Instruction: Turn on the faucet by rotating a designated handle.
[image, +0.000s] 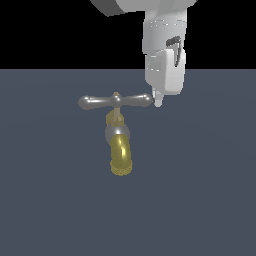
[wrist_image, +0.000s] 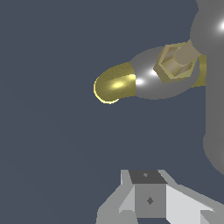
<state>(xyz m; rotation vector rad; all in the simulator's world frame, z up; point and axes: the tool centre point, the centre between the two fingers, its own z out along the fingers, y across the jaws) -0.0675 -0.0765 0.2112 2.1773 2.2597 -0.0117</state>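
- Gripper (image: 158, 102) hangs from the white arm (image: 165, 50), pointing straight down, its tip level with the handle's end on the exterior view's right, just beside it or touching.
- Whether its fingers are spread or together cannot be told; only one pale fingertip shows in the exterior view.
- Handle (image: 115, 101), a silver-grey crossbar with rounded ends, lies level across the top of the faucet (image: 119, 145).
- Faucet's brass spout (wrist_image: 114, 84) curves down from a silver collar (image: 116, 132) toward the dark grey floor (image: 50, 200).
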